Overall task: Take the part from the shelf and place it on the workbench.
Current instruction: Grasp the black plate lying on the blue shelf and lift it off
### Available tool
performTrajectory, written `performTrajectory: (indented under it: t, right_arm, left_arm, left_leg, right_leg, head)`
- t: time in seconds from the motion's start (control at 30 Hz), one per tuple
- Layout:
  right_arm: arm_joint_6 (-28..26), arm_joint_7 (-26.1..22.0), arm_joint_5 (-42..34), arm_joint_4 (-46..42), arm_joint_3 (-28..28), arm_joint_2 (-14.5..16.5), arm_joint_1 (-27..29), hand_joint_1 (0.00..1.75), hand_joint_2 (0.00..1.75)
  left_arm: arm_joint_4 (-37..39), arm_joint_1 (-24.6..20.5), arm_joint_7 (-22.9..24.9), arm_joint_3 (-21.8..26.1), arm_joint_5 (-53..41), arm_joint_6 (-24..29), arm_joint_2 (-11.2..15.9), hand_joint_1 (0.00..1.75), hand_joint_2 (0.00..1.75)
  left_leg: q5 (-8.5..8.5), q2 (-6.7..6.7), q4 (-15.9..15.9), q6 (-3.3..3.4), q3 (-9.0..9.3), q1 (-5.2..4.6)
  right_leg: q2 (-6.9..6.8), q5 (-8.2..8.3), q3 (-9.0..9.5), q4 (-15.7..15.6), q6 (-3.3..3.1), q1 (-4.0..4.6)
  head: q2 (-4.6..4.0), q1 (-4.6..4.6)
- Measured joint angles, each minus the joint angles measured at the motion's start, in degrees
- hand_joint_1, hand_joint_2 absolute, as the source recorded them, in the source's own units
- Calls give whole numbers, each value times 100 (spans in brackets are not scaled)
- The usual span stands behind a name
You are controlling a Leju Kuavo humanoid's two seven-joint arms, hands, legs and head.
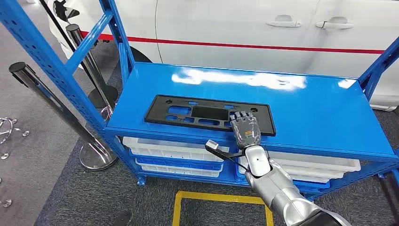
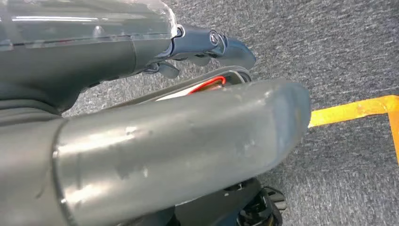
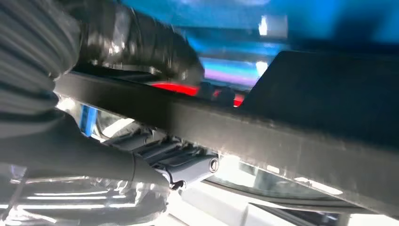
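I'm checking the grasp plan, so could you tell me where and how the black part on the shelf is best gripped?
Grip the part by its near long edge, coming from the front of the shelf. It lies flat and thin, with that edge at the shelf's lip, so fingers go over and the thumb under, where the right hand already is.

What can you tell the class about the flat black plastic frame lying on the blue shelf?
The flat black plastic frame is a long rectangular plate with several cut-out openings and small holes, matte and rigid-looking. It lies flat on the glossy blue metal shelf top, near the front edge. The right robot hand rests on its right end; the right wrist view shows fingers above the frame's edge and the thumb below it.
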Motion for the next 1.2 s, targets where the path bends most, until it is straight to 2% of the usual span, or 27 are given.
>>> performTrajectory:
  t: [0.07,0.13,0.17,0.27,0.3,0.37,0.43,0.47,0.5,0.53,0.6,0.63,0.67,0.77,0.83,0.93,0.97,1.0,1.03,1.1,1.13,1.2]
  right_arm:
    - [0,-29,0,-25,-34,0,8,175,175]
    - [-1,-89,0,-112,-109,0,36,175,175]
    - [-1,-127,0,-181,-145,0,68,175,175]
    - [-2,-314,0,-467,-288,0,214,175,175]
    - [-2,-403,0,-582,-362,1,263,175,175]
    - [-2,-610,-1,-849,-559,21,364,175,175]
    - [-2,-856,-9,-1141,-791,59,486,175,175]
    - [-2,-987,-20,-1291,-905,80,553,175,175]
    - [-2,-1136,-34,-1469,-1022,106,621,175,175]
    - [-2,-1282,-54,-1675,-1138,136,686,175,175]
    - [-2,-1497,-96,-2086,-1334,203,765,175,175]
    - [-2,-1568,-110,-2263,-1412,235,783,175,175]
    - [-1,-1642,-111,-2425,-1483,265,804,175,175]
    - [-1,-2107,-58,-3185,-1711,382,1011,175,175]
    - [-4,-2738,-85,-4090,-1855,546,1185,175,175]
    - [-14,-3699,-244,-5480,-2008,885,1319,175,175]
    - [-17,-3860,-280,-5824,-2044,980,1353,175,175]
    - [-20,-3983,-316,-6115,-2075,1063,1389,175,175]
    - [-20,-4105,-356,-6361,-2104,1134,1421,175,175]
    - [-16,-4462,-517,-6747,-2168,1275,1464,175,175]
    - [-11,-4700,-631,-6908,-2198,1358,1475,175,175]
    - [2,-5063,-825,-7147,-2230,1521,1514,175,175]
  left_arm:
    - [0,3,-19,0,18,-3,0,0,0]
    - [0,3,-70,0,54,-9,1,0,0]
    - [0,3,-100,0,76,-17,2,0,0]
    - [0,3,-205,1,151,-69,13,0,0]
    - [0,3,-245,1,173,-85,20,0,0]
    - [0,5,-329,2,216,-100,28,0,0]
    - [0,16,-430,2,266,-102,28,0,0]
    - [0,25,-487,2,282,-101,29,0,0]
    - [0,34,-554,2,296,-97,31,0,0]
    - [0,41,-619,2,300,-90,35,0,0]
    - [0,40,-721,2,303,-75,47,0,0]
    - [0,34,-757,2,304,-71,52,0,0]
    - [0,32,-790,2,311,-67,56,0,0]
    - [0,63,-919,2,351,-9,62,0,0]
    - [0,86,-1011,2,363,62,67,0,0]
    - [0,89,-1093,0,373,138,69,0,131]
    - [0,90,-1104,-1,375,148,69,0,175]
    - [0,94,-1111,-1,375,155,69,0,175]
    - [0,103,-1115,-1,372,159,67,0,175]
    - [0,125,-1117,-2,371,167,63,0,175]
    - [0,131,-1121,-2,375,167,61,0,175]
    - [0,135,-1137,-2,380,168,59,0,175]
  left_leg:
    - [-29,-4,41,-24,-4,4]
    - [-83,-9,128,-85,-40,-15]
    - [-98,-9,154,-115,-58,-20]
    - [-123,-6,182,-193,-79,-8]
    - [-192,-3,267,-221,-114,-2]
    - [-480,5,752,-274,-329,17]
    - [-766,6,1441,-305,-659,34]
    - [-795,6,1638,-310,-764,40]
    - [-720,6,1643,-306,-783,43]
    - [-548,6,1431,-292,-698,44]
    - [-171,5,705,-242,-364,33]
    - [-70,5,397,-215,-223,17]
    - [-41,2,226,-193,-146,-1]
    - [-42,-7,110,-131,-106,-18]
    - [-12,-1,41,-65,-72,3]
    - [-19,23,26,2,-53,-3]
    - [-28,21,35,8,-49,-3]
    - [-42,9,48,10,-45,1]
    - [-60,-5,70,2,-42,8]
    - [-111,-27,139,-42,-47,14]
    - [-143,-29,187,-77,-60,6]
    - [-185,-22,244,-146,-81,-5]
  right_leg:
    - [0,192,214,-426,-5,-9]
    - [2,364,490,-991,-33,-3]
    - [4,365,538,-1103,-57,7]
    - [4,364,547,-1144,-153,20]
    - [0,374,557,-1165,-189,15]
    - [-8,385,571,-1191,-241,8]
    - [-9,381,571,-1192,-264,21]
    - [-9,377,572,-1190,-268,27]
    - [-7,373,574,-1186,-269,30]
    - [-4,368,579,-1182,-268,32]
    - [2,354,589,-1178,-252,38]
    - [4,352,588,-1177,-236,42]
    - [2,354,584,-1182,-211,44]
    - [-11,349,575,-1187,-120,28]
    - [-8,178,469,-955,-81,30]
    - [0,-309,8,34,-61,28]
    - [-1,-371,-115,285,-52,20]
    - [-2,-329,-154,354,-42,9]
    - [-4,-198,-101,229,-34,-2]
    - [-8,138,209,-422,-39,-20]
    - [-7,243,350,-725,-54,-17]
    - [4,293,485,-1019,-97,7]
  head:
    - [0,0]
    - [0,-2]
    - [0,-3]
    - [0,-6]
    - [0,-7]
    - [0,-7]
    - [0,-6]
    - [0,-6]
    - [0,-6]
    - [0,-7]
    - [0,-6]
    - [0,-6]
    - [0,-6]
    - [0,-6]
    - [0,-5]
    - [0,-3]
    - [0,-3]
    - [0,-2]
    - [0,-1]
    - [0,-1]
    - [0,-3]
    - [0,-4]
